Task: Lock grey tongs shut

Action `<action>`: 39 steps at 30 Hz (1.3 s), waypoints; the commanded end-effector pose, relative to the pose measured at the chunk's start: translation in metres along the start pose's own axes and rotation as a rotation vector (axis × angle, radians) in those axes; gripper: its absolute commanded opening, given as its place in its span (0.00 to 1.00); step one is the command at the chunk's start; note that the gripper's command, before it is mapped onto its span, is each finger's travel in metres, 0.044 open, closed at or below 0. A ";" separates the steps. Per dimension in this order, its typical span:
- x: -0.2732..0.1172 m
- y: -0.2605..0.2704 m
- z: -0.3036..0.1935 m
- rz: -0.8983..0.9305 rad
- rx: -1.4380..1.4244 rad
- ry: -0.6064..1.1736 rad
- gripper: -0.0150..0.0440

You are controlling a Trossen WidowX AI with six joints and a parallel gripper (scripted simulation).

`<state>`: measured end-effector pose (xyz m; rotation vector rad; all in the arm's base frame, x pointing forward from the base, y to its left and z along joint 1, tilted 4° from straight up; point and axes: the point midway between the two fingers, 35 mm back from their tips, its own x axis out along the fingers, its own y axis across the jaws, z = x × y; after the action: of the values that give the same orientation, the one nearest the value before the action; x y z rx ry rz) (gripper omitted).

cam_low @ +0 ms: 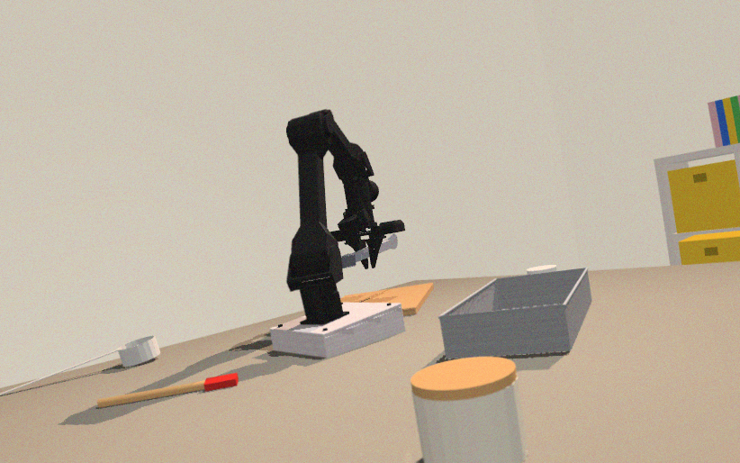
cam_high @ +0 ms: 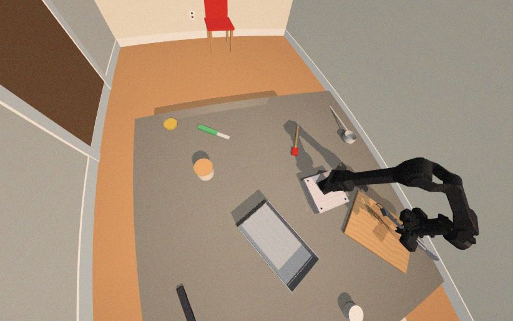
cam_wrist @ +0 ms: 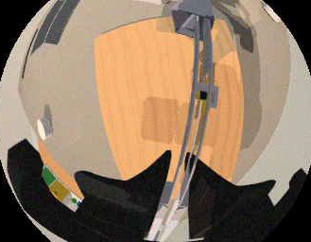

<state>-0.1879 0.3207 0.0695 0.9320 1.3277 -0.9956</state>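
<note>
The grey tongs (cam_high: 389, 217) (cam_low: 389, 245) (cam_wrist: 208, 49) are off the tin, held in the air above the wooden board (cam_high: 390, 255) (cam_low: 416, 294) (cam_wrist: 119, 90). My gripper (cam_high: 399, 230) (cam_low: 369, 267) (cam_wrist: 178, 155) is shut on their arms, which lie close together in the wrist view. The dark hinge end points back toward the robot base and sits lower; the pale tips beyond the fingers are tilted slightly up in the exterior view. The board lies flat with shadows on it. Whether the lock is engaged cannot be seen.
The roasting tin (cam_high: 266, 235) (cam_low: 505, 333) stands beside the board. The robot base (cam_high: 330, 201) (cam_low: 362, 331) adjoins the board's near side. A small pan (cam_high: 349, 137) (cam_low: 139, 351), a red-headed brush (cam_high: 294, 151) (cam_low: 221, 382) and an orange-lidded jar (cam_high: 203, 167) (cam_low: 465, 425) stand farther off.
</note>
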 end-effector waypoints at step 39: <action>0.045 0.001 0.005 0.001 0.000 -0.002 0.40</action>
<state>-0.1857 0.3139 0.0245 0.9309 1.3256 -0.9958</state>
